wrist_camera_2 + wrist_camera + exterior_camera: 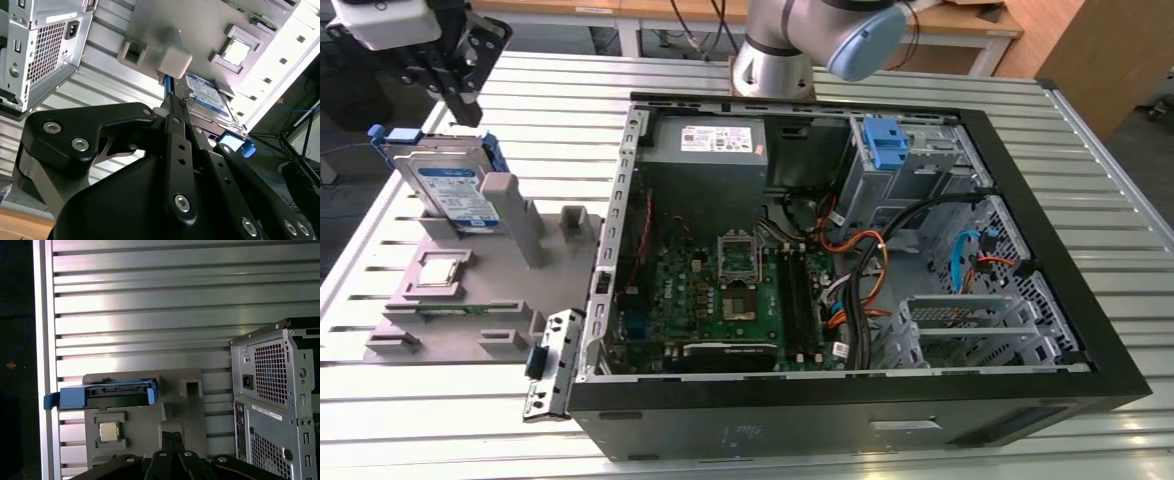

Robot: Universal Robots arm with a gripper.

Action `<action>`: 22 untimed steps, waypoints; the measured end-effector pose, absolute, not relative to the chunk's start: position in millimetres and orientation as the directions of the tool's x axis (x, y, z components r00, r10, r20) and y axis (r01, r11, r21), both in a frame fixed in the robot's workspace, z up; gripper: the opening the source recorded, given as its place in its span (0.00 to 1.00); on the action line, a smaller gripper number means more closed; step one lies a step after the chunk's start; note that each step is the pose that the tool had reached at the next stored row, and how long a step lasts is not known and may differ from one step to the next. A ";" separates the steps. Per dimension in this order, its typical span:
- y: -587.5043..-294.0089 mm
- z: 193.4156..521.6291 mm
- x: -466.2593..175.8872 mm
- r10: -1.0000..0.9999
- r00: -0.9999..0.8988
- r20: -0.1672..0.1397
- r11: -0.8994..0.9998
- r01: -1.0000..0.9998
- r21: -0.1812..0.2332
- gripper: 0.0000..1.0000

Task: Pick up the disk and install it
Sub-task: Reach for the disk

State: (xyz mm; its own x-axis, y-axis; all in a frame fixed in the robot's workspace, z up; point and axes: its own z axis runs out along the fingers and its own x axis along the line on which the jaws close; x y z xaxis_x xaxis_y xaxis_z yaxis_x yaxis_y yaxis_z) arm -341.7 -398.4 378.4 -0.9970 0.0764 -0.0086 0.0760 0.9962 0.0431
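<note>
Tool [460,108] closed, above one disk [454,190]

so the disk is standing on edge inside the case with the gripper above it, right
Not inside the case. The disk stands on edge in the grey fixture outside the case, at the exterior view's left, with the gripper above it. The exterior view shows this.

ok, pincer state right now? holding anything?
pincer: closed, holding nothing, close over the disk standing upright in the grey holder.
</note>
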 end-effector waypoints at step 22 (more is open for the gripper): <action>-380.5 367.6 -396.9 0.081 -0.997 -0.009 0.996 0.081 0.043 0.11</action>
